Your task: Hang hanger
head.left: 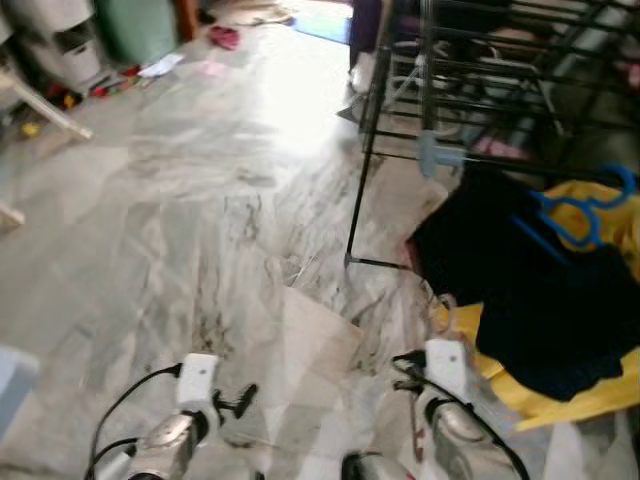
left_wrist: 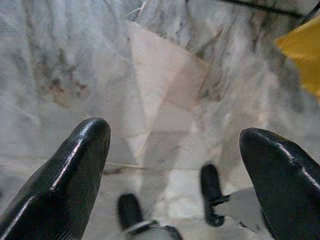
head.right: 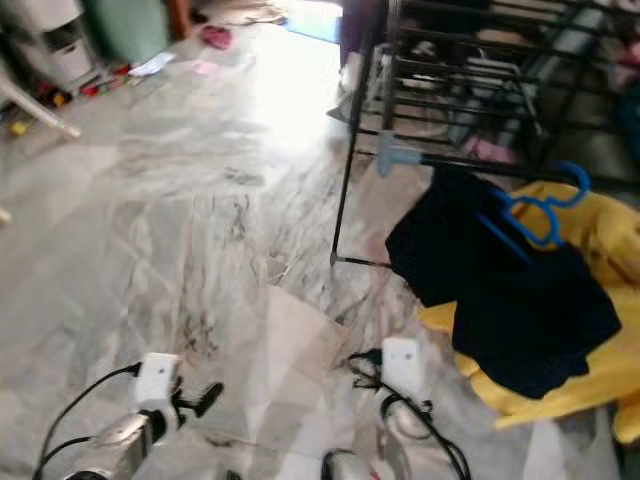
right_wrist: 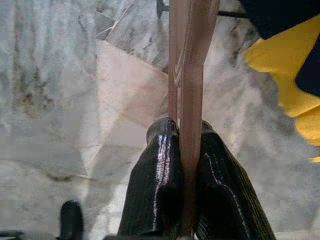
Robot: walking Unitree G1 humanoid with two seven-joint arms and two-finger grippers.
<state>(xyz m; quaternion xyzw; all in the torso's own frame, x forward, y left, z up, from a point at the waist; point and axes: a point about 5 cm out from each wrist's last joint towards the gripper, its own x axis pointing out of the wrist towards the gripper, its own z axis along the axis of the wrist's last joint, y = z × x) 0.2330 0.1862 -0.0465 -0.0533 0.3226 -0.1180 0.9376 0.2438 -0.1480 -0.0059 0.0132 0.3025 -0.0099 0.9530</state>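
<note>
Grey marble floor, black rack stood on it, yellow cloth and dark garment heaped beside rack.

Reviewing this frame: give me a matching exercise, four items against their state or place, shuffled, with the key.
Items
1. left end effector
2. right end effector
3. blue hanger
4. black drying rack

States or places
A. lying on the dark garment over the yellow cloth
B. shut on the pinkish hanger
C. standing on the marble floor, ahead and to the right
D. open, fingers apart above the floor

Pairs: 1-D, 2-B, 3-A, 4-C
</note>
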